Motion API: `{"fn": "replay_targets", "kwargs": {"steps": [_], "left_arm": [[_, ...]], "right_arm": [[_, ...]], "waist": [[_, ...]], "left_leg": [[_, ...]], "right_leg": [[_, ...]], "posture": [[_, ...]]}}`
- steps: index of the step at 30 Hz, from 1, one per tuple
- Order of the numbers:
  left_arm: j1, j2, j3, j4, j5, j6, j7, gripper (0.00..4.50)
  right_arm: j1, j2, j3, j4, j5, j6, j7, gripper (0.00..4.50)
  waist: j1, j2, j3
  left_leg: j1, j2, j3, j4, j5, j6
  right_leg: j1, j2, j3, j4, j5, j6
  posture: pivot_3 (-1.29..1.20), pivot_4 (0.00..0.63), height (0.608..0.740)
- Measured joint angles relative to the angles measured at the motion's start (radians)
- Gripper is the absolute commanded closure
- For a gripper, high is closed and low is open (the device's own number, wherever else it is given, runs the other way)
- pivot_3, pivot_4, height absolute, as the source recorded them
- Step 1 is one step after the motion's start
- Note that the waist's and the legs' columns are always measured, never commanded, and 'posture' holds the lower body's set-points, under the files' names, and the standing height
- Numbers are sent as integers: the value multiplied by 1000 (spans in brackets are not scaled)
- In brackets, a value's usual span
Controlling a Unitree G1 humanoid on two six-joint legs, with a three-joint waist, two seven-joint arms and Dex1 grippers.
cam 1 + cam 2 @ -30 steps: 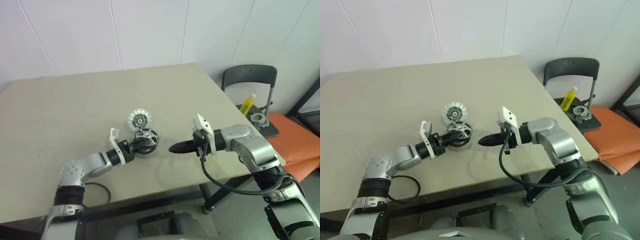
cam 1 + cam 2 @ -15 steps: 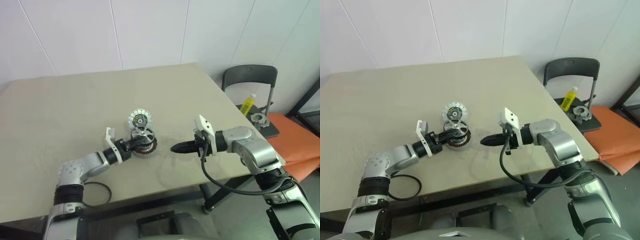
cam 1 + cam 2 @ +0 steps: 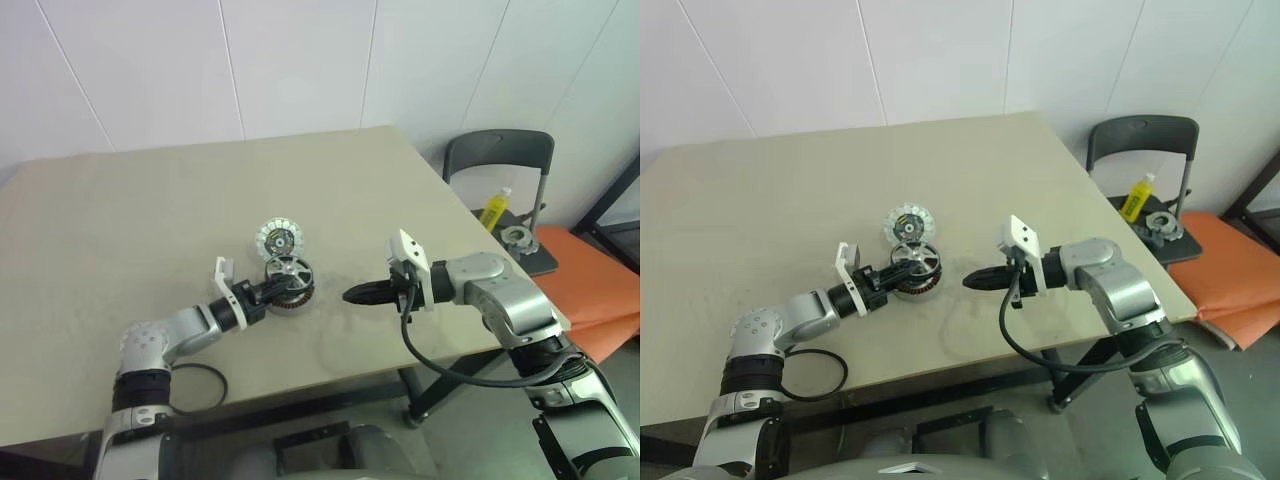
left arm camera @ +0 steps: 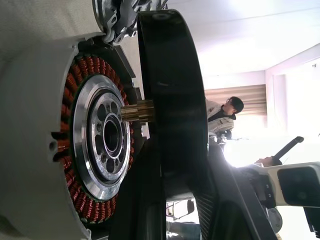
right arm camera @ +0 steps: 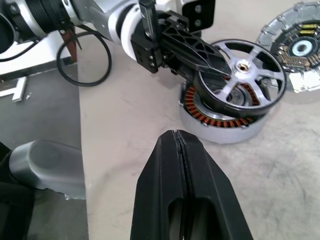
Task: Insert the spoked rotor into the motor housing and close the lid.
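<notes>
Spoked rotor (image 5: 243, 75), shiny silver open-spoke wheel with dark outer rim and brass hub pinion, sits over the motor housing (image 5: 220, 116), a low round puck with copper-brown winding ring around a silver centre. Rotor is not seated: left wrist view shows a gap, pinion tip off to one side of the housing bore, rotor face roughly parallel to the housing. Housing rests on the beige surface (image 3: 150, 220), near the front-middle.

Left claw (image 5: 202, 62), black two-finger, is clamped on the rotor rim, reaching in from the robot's left, close to level.

Lid (image 3: 277, 239), flat round disc with white-silver segments around a dark hub, lies segment face up on the surface just behind the housing, close beside it; cannot tell if they touch.

Right claw (image 3: 350, 296), fingers pressed together, holding nothing, hangs above the surface to the right of the housing, tip pointing at it, clearly apart.

Black cable loop (image 3: 196, 387) lies at the front edge, by the left arm.
</notes>
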Motion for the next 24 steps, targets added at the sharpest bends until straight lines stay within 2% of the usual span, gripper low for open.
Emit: {"fn": "replay_targets", "kwargs": {"steps": [24], "left_arm": [[-4, -6, 19, -6, 50, 24, -5, 4059]], "right_arm": [[-1, 2, 0, 100, -66, -46, -37, 4500]], "waist": [[-1, 0, 0]], "left_leg": [[1, 0, 0, -1, 0, 0]], "right_leg": [[0, 0, 0, 0, 0, 0]], "posture": [[0, 0, 740]]}}
